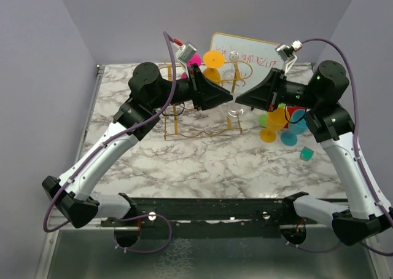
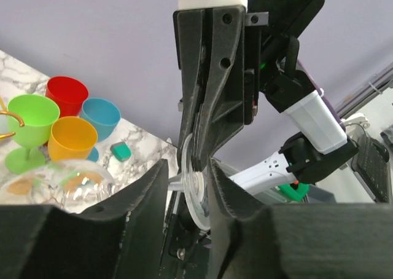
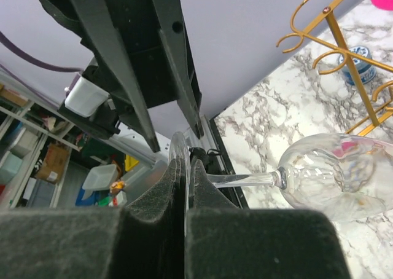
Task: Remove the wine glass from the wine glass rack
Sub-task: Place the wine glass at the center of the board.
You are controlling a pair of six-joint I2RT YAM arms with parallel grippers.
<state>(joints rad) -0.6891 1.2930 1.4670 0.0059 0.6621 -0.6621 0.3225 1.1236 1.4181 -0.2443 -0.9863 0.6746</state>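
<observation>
The right fingers [image 3: 161,199] pinch only the thin foot of the sideways wine glass [image 3: 334,174], left fingers [image 2: 138,205] parted; the bowl's weight could swivel it free onto the tabletop [image 3: 276,125].

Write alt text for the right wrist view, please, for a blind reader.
The right gripper is shut on the round foot of a clear wine glass lying sideways, bowl to the right, over a white marbled table. The black left gripper reaches in from above, jaws apart around that foot. A gold wire rack with curled ends stands upper right.
</observation>
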